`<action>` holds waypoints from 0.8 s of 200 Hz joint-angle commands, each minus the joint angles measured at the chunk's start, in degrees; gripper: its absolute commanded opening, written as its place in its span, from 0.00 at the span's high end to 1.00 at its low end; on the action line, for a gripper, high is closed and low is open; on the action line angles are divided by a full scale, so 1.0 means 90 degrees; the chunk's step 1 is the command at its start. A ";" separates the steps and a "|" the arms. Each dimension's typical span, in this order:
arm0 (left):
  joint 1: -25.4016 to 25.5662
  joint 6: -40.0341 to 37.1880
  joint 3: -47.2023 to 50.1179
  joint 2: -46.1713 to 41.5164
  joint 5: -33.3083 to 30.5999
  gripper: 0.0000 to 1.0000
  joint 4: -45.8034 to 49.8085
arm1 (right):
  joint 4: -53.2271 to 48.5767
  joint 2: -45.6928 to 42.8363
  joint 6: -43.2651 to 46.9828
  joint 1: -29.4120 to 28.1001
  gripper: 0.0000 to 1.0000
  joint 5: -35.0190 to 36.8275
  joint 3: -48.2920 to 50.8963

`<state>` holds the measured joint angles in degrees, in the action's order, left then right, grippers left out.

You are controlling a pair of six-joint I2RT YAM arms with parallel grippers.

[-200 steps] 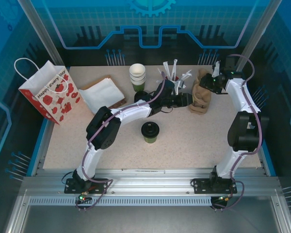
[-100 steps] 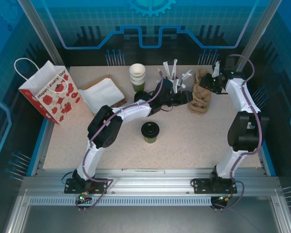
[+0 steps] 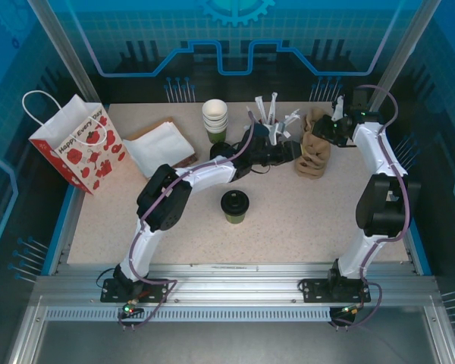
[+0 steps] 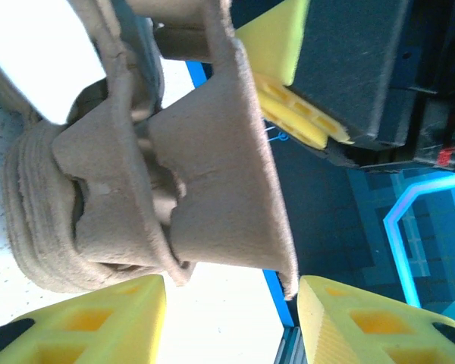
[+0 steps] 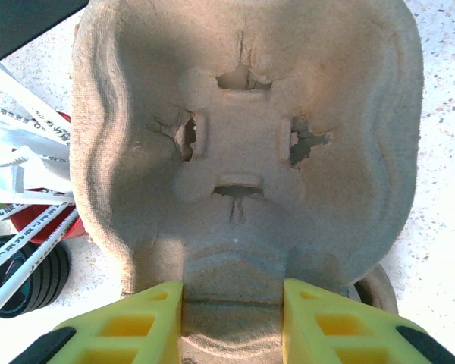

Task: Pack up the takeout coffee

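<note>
**A:** Anything changed in the last second?

**B:** Barely. The left gripper has edged a touch closer to the pulp cup carrier. Its fingers stand apart, and the carrier's rim hangs in the gap between them, not pinched.

**A:** And the other one?

**B:** The right gripper hasn't budged. It's clamped on the carrier's edge, holding it tipped up right of centre toward the back of the table.

**A:** Coffee?

**B:** The takeout coffee sits right where it was – upright mid-table, lid on, well apart from both grippers and from the paper bag at far left.
</note>
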<state>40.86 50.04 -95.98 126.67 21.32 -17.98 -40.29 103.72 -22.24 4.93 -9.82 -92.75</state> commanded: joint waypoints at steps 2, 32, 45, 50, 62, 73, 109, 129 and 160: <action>-0.0041 -0.0390 0.0305 -0.0531 0.0023 0.47 0.0272 | -0.0193 -0.0386 0.0021 0.0116 0.65 0.0412 -0.0260; -0.0043 -0.0753 0.0789 -0.1181 0.0105 0.42 0.0633 | -0.0117 -0.1080 -0.0040 0.0027 0.65 0.0714 0.0114; -0.0070 -0.0932 0.1087 -0.1572 0.0131 0.40 0.0739 | -0.0101 -0.1416 0.0009 -0.0113 0.65 0.0845 0.0392; -0.0082 -0.1027 0.1199 -0.1739 0.0150 0.39 0.0793 | -0.0125 -0.1586 0.0062 -0.0193 0.65 0.0906 0.0517; -0.0138 -0.1215 0.1464 -0.2158 0.0160 0.38 0.1004 | -0.0162 -0.1959 0.0190 -0.0407 0.65 0.1023 0.0783; -0.0220 -0.1391 0.1756 -0.2581 0.0184 0.38 0.1183 | -0.0220 -0.2333 0.0337 -0.0613 0.65 0.1175 0.1027; -0.0703 -0.1745 0.2791 -0.4146 0.0043 0.37 0.1797 | -0.0437 -0.3357 0.0860 -0.1940 0.65 0.1818 0.1703; -0.1005 -0.1922 0.3284 -0.4996 -0.0190 0.36 0.2225 | -0.0520 -0.3449 0.1035 -0.2769 0.65 0.2061 0.1964; -0.1388 -0.2109 0.3930 -0.6171 -0.0591 0.34 0.2898 | -0.0579 -0.3218 0.1341 -0.3533 0.64 0.2279 0.2322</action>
<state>29.91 34.48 -64.69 77.23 19.44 0.51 -43.64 73.19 -13.80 -23.62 7.20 -74.70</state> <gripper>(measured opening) 0.652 0.356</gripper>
